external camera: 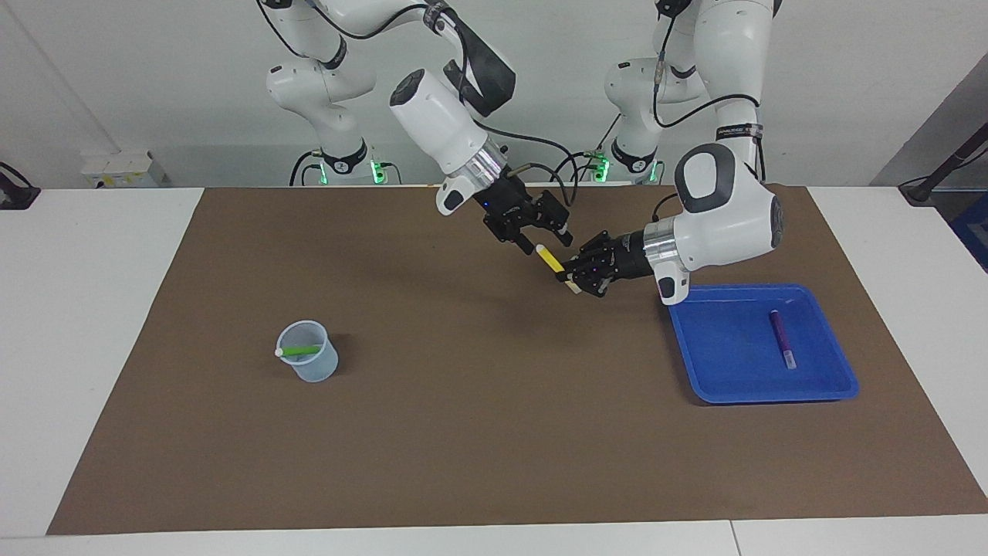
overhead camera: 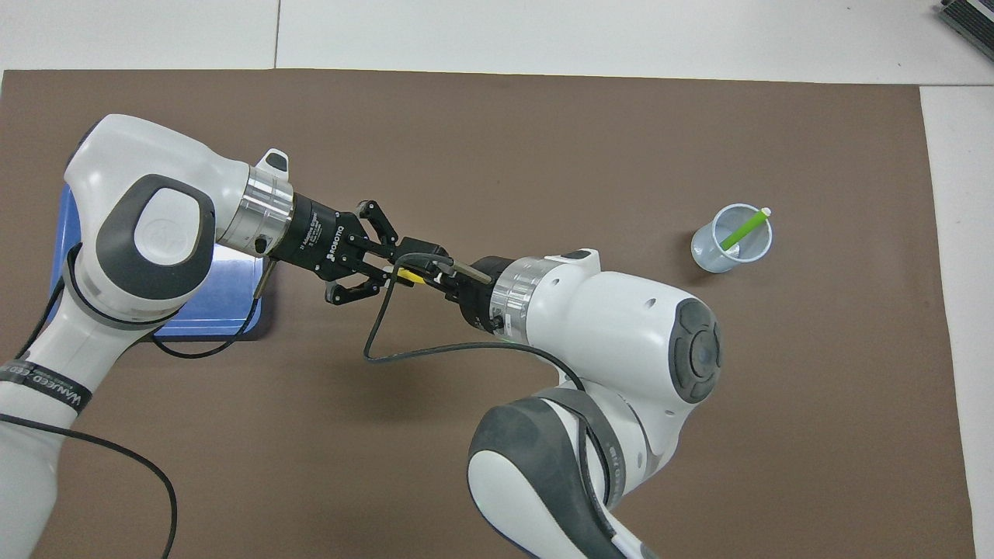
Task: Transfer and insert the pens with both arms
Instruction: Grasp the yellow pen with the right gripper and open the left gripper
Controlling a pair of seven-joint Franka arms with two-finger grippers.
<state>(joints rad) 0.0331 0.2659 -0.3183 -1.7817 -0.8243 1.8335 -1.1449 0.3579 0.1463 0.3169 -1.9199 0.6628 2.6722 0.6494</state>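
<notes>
Over the middle of the tabletop (external camera: pixel 463 432) I have the left pincer (external camera: pixel 570 279) pinching the yellow pen (external camera: pixel 550 259) by its lower end, tilted up so the pale tip is offered to the right pincer (external camera: pixel 544 238). That one is spread wide, its fingers flanking the tip but, as far as I can judge, not clamped. Holding the pen low leaves the upper part free for the handover. The green pen (external camera: pixel 299 350) leans in the cup (external camera: pixel 309 354); the purple pen (external camera: pixel 781 337) lies in the blue tray (external camera: pixel 725 386).

Bare brown mat (external camera: pixel 478 432) between cup (external camera: pixel 309 361) and tray (external camera: pixel 760 390)
</notes>
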